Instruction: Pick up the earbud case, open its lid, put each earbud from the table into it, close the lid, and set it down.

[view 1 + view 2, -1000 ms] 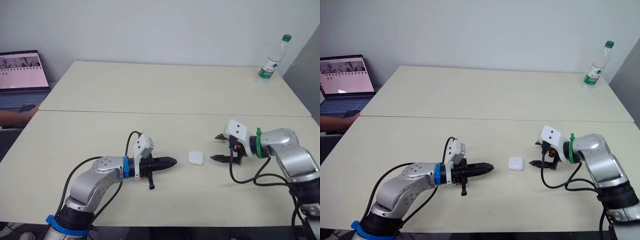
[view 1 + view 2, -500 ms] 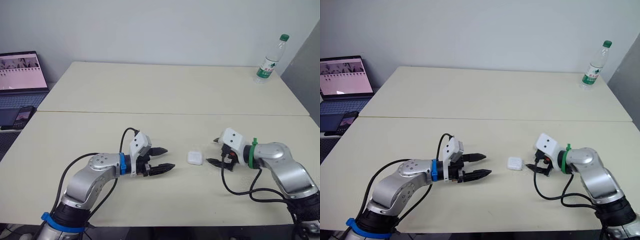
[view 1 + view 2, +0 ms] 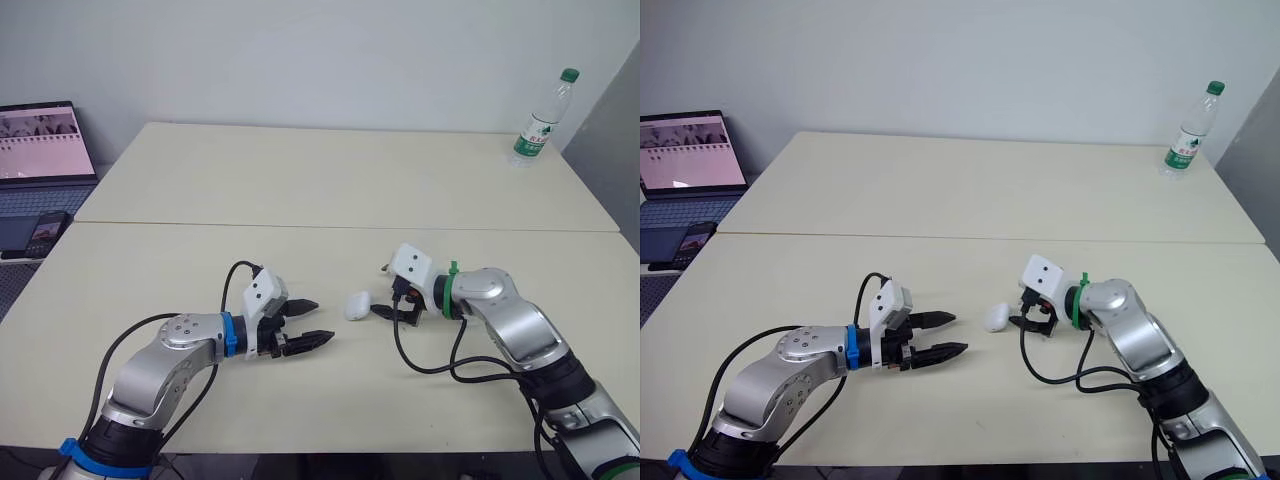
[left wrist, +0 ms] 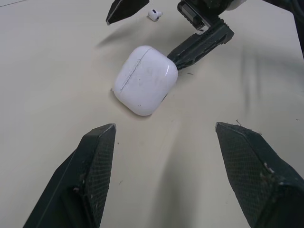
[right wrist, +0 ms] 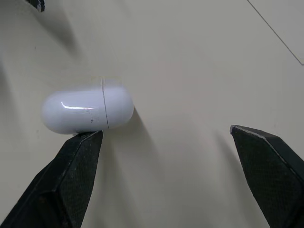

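The white earbud case (image 3: 357, 305) lies on the table between my two grippers, lid shut, its seam showing in the left wrist view (image 4: 145, 80). My right gripper (image 3: 382, 290) is open, and its near fingertip (image 4: 199, 45) touches the case's side. In the right wrist view the case (image 5: 88, 111) rests against one finger (image 5: 71, 156). My left gripper (image 3: 318, 320) is open a short way to the case's left, pointing at it and apart from it. One small white earbud (image 4: 154, 14) lies on the table beyond the case, near the right gripper's far finger.
A water bottle (image 3: 540, 118) stands at the far right corner. A laptop (image 3: 45, 150) and a phone (image 3: 45, 232) sit off the table's left edge. A seam (image 3: 300, 226) runs across where two tabletops meet.
My left gripper went from shut to open and drew back a little. My right gripper moved left and slid the case leftward with it. The hand by the laptop is gone.
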You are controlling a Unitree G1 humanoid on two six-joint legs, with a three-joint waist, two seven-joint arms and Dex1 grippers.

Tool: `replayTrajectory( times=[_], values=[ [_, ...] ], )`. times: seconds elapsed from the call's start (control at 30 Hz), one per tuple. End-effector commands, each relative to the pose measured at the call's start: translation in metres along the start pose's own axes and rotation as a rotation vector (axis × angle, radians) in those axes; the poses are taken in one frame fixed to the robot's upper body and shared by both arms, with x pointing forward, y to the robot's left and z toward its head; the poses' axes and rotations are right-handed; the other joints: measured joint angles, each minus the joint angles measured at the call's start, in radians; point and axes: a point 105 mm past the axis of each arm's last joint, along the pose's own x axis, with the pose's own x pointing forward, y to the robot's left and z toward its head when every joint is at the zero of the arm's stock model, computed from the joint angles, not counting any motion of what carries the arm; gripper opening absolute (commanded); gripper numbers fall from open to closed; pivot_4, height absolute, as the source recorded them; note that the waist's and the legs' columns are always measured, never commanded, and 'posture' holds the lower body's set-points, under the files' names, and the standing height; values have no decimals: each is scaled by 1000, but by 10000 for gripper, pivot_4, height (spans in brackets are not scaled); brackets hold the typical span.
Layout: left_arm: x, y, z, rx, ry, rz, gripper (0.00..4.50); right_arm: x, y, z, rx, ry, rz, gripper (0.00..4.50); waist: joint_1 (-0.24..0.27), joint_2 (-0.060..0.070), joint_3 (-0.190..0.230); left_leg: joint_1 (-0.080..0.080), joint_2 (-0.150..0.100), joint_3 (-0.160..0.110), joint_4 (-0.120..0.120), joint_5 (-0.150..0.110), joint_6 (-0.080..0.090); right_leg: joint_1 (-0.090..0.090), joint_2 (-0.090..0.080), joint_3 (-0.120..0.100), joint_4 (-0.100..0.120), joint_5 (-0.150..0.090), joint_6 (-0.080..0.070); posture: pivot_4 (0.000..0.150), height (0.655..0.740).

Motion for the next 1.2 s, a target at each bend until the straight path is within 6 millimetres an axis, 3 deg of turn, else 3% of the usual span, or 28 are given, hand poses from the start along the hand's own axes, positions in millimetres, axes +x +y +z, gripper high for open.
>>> replayTrajectory(
  times=[0.03,0.17,0.27,0.43,0.63,0.77,1.0,1.2],
  values=[
    [5,2,10,6,-43,53,35068,-13,-9,-3,-18,10,-37,45000,3,0,0,0,0,0,0,0,0,0,0,0,0,0,0,1500,7362],
    [18,-14,13,-76,-88,30,35068,-38,-18,-26,1,76,-89,45000,5,-1,1,-1,-2,0,0,0,0,0,-2,0,-1,0,1,1500,7362],
    [21,-16,11,-81,-74,31,35068,-52,-19,-35,13,99,-107,45000,1,-1,1,-1,-1,0,0,0,0,0,-3,1,0,0,1,1500,7362],
    [36,-6,11,-94,-53,110,35068,-67,-23,-37,23,99,-150,45000,-3,-1,1,1,1,-2,0,0,0,1,0,0,1,-2,4,1500,7362],
    [66,-30,5,-31,-3,107,35068,-83,-23,-41,63,92,-206,45000,0,-1,1,0,-1,-1,0,0,0,1,0,1,0,-1,2,1500,7362],
    [73,-16,4,41,23,211,35068,-95,-17,-50,89,113,-226,45000,1,-1,1,-1,-2,0,0,0,0,1,-1,1,-1,-1,2,1500,7362],
    [88,-25,7,95,2,214,35068,-111,-11,-64,125,152,-269,45000,-1,-1,1,1,-1,0,0,0,0,2,0,1,0,-2,6,1500,7362],
    [102,-33,20,41,-76,229,35068,-120,-8,-67,143,168,-287,45000,1,-1,1,1,-2,0,0,0,0,2,0,2,0,-2,6,1500,7362]
  ],
)
